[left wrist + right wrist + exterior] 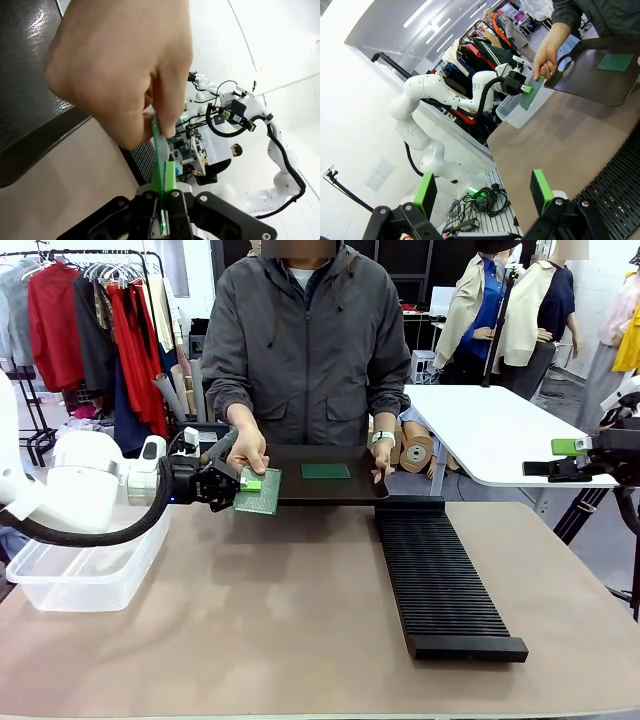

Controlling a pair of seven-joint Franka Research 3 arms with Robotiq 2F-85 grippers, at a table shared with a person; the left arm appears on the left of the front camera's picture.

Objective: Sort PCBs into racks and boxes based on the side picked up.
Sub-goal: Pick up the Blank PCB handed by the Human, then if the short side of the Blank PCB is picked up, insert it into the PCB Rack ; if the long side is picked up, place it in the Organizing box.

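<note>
At the left edge of the black tray (310, 490), one PCB (262, 496) sat between the jaws of the left gripper (245, 483), which were clamped on it, while the person's hand (246, 450) pinched its far side. Another PCB (326, 471) lay flat on the tray. Off right, the jaws of the right gripper (482, 189) stood open, empty.

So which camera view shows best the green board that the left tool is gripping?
The front view: the board shows its dotted face, with the left tool and the person's hand on it. The left wrist view shows the board edge-on, as a thin line. The right wrist view shows the board small and far off.
</note>
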